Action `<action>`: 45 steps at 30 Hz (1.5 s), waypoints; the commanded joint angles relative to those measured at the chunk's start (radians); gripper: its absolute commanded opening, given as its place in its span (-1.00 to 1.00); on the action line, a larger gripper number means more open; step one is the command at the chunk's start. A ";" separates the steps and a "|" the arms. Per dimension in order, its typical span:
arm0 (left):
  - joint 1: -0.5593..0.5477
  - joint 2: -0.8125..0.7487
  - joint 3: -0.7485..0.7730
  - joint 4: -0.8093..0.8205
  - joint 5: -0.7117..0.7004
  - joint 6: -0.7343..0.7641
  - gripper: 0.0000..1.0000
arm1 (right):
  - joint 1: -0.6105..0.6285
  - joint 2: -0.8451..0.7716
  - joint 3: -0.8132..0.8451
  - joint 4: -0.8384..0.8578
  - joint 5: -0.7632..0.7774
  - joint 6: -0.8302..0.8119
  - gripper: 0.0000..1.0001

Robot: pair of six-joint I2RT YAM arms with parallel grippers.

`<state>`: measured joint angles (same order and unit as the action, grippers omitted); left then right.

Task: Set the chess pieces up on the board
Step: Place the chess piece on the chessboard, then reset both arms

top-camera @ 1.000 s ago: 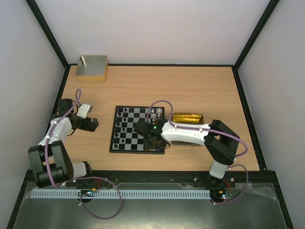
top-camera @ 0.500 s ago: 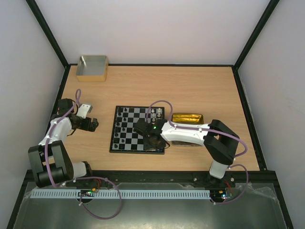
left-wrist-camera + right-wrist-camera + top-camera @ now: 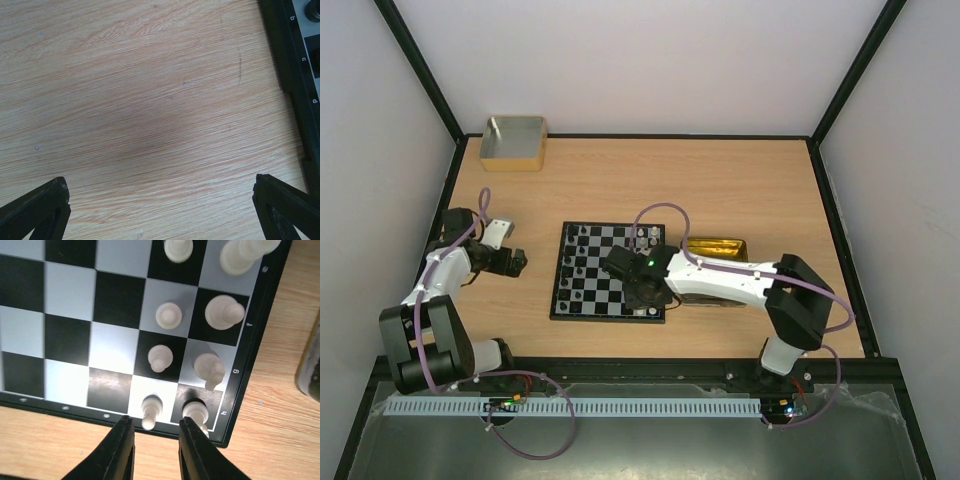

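Board (image 3: 608, 272) is lying mid-counter (image 3: 740, 180); chess pieces (image 3: 168, 315) are standing in files at both ends: cream at the right, black pieces (image 3: 575, 262) at the left.

Cream pawn (image 3: 151, 410) is standing on the near edge square; right tool (image 3: 156, 421) is being held slightly parted either side of it, gripping nothing.

Left tool (image 3: 161, 181) is being held wide apart, empty, over bare counter.

Full count cannot be told; set-up is being judged nearly complete.
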<state>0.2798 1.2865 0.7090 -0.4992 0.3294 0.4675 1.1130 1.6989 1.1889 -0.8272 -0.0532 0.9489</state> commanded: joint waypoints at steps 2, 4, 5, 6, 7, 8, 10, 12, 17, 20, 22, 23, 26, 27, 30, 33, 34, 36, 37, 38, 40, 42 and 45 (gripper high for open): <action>-0.001 -0.035 -0.012 -0.003 -0.003 0.002 0.99 | -0.004 -0.100 0.080 -0.059 0.062 -0.017 -0.42; -0.001 -0.050 -0.015 0.008 -0.020 0.010 0.99 | -0.004 -0.124 0.103 -0.068 0.105 -0.027 -0.35; -0.001 -0.056 -0.018 0.013 -0.033 0.013 0.99 | -0.004 -0.135 0.113 -0.074 0.130 -0.030 -0.28; -0.002 -0.061 -0.016 0.014 -0.035 0.018 0.99 | -0.004 -0.148 0.114 -0.069 0.150 -0.035 -0.22; -0.001 -0.065 -0.018 0.012 -0.032 0.024 0.99 | -0.004 -0.161 0.110 -0.063 0.170 -0.037 -0.17; -0.001 -0.072 -0.018 0.009 -0.025 0.032 0.99 | -0.005 -0.174 0.105 -0.054 0.189 -0.035 -0.13; -0.002 -0.083 -0.015 -0.002 -0.011 0.043 0.99 | -0.005 -0.206 0.081 -0.021 0.221 -0.034 0.02; -0.003 -0.097 -0.005 -0.024 0.001 0.059 0.99 | -0.005 -0.242 0.052 0.009 0.271 -0.021 0.23; -0.003 -0.163 0.075 -0.176 0.071 0.153 0.99 | -0.011 -0.334 -0.039 0.061 0.383 0.006 0.77; -0.009 -0.189 0.128 -0.307 0.164 0.259 0.99 | -0.036 -0.377 -0.122 0.139 0.381 -0.005 0.87; -0.013 -0.200 0.161 -0.371 0.207 0.292 0.99 | -0.040 -0.398 -0.166 0.189 0.387 -0.011 0.87; -0.017 -0.205 0.173 -0.388 0.214 0.294 0.99 | -0.043 -0.404 -0.183 0.198 0.394 -0.008 0.88; -0.039 -0.224 0.196 -0.432 0.229 0.301 0.99 | -0.043 -0.416 -0.229 0.229 0.388 -0.019 0.89; -0.049 -0.233 0.201 -0.448 0.237 0.308 0.99 | -0.043 -0.428 -0.247 0.237 0.388 -0.025 0.89; -0.091 -0.279 0.202 -0.480 0.253 0.316 0.99 | -0.044 -0.481 -0.307 0.264 0.391 -0.032 0.89; -0.140 -0.324 0.192 -0.486 0.249 0.290 0.99 | -0.043 -0.529 -0.342 0.268 0.395 -0.036 0.89; -0.158 -0.337 0.186 -0.490 0.238 0.287 0.98 | -0.043 -0.543 -0.355 0.270 0.398 -0.035 0.89; -0.185 -0.362 0.171 -0.467 0.211 0.257 0.98 | -0.043 -0.566 -0.379 0.286 0.391 -0.038 0.89; -0.187 -0.365 0.173 -0.465 0.207 0.252 0.98 | -0.044 -0.572 -0.387 0.289 0.384 -0.038 0.89; -0.191 -0.369 0.175 -0.467 0.205 0.249 0.99 | -0.043 -0.578 -0.394 0.295 0.377 -0.036 0.89; -0.202 -0.371 0.180 -0.466 0.198 0.239 0.98 | -0.043 -0.590 -0.407 0.302 0.361 -0.036 0.88; -0.211 -0.376 0.182 -0.465 0.189 0.231 0.98 | -0.044 -0.605 -0.416 0.306 0.363 -0.032 0.89; -0.215 -0.392 0.176 -0.459 0.183 0.225 0.99 | -0.044 -0.626 -0.433 0.315 0.370 -0.028 1.00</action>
<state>0.0723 0.9173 0.8886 -0.9398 0.5228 0.7116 1.0698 1.1103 0.7799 -0.5411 0.2893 0.9169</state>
